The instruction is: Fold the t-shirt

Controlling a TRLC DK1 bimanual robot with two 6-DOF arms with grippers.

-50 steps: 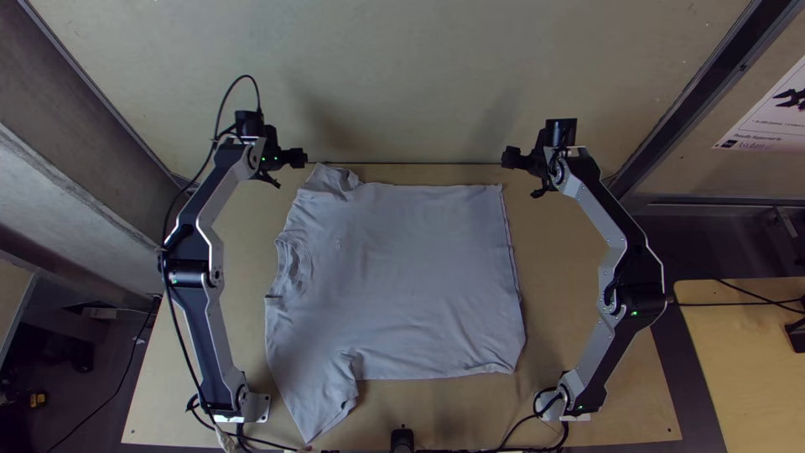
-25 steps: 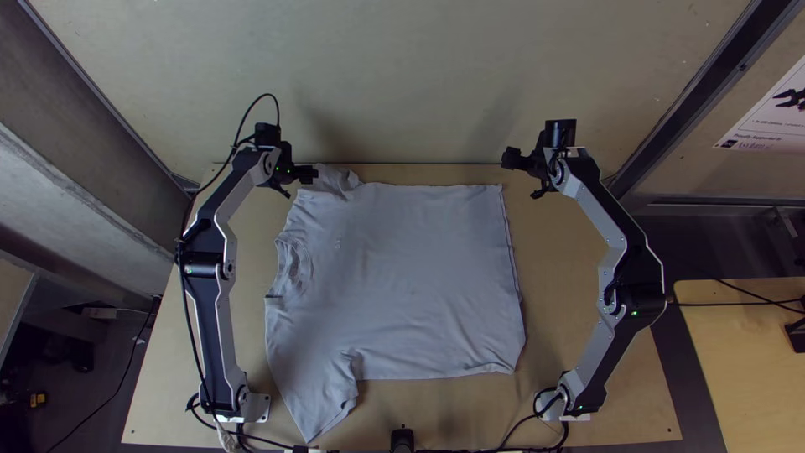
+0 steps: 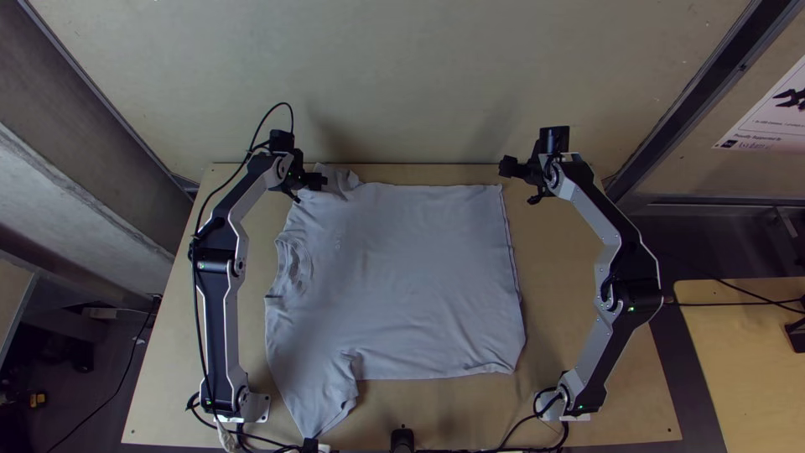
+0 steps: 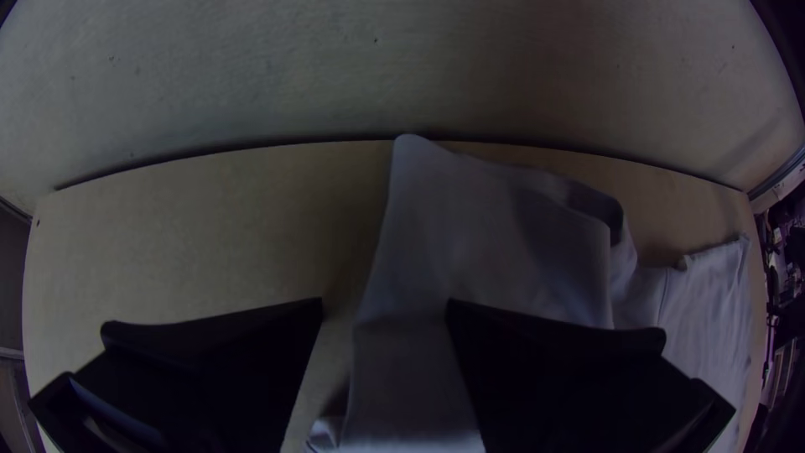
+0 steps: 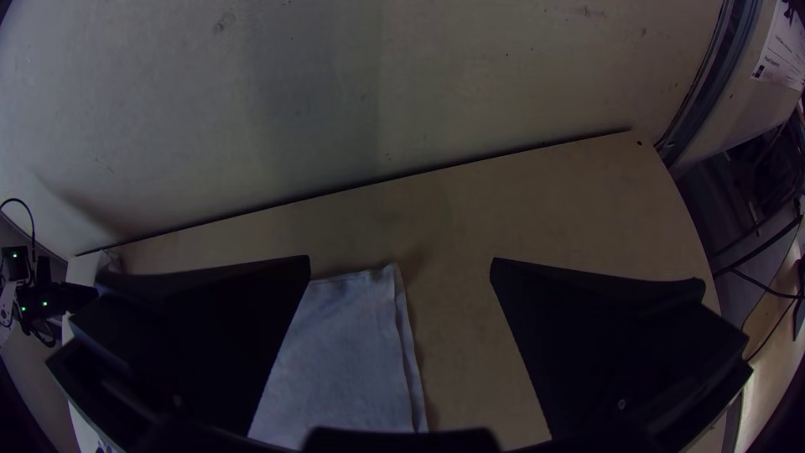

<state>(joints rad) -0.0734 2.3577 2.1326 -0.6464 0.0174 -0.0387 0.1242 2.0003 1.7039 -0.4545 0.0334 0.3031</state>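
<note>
Grey fabric, lying spread on the light wooden table (image 3: 553,252), makes up the t-shirt (image 3: 411,277). Its collar (image 3: 293,267) faces the left arm (image 3: 220,310) and its hem (image 3: 511,268) faces the right arm (image 3: 616,277). The body lies mostly smooth, with light creasing. The far sleeve (image 3: 342,179), by the table's far edge, is rumpled. The near sleeve (image 3: 323,403) extends toward the near edge, on the left arm's side, with small folds close to the underarm.

The left gripper (image 3: 322,180) is positioned at the far sleeve, its fingertips overlapping the cloth as seen from above. In the left wrist view, the left gripper (image 4: 384,304) is open: the two black fingers stand apart, with part of the sleeve visible in the gap. Whether they touch the fabric cannot be determined.

The right gripper (image 3: 506,167) is located just beside the far hem corner, near the table's far edge. In the right wrist view, the right gripper (image 5: 400,258) is likewise open, its fingers well apart, and that corner of the shirt is visible between them, along with bare table.

A pale panel (image 3: 402,75) stands beyond the far edge. A black cable (image 3: 198,310) runs along the left arm.
</note>
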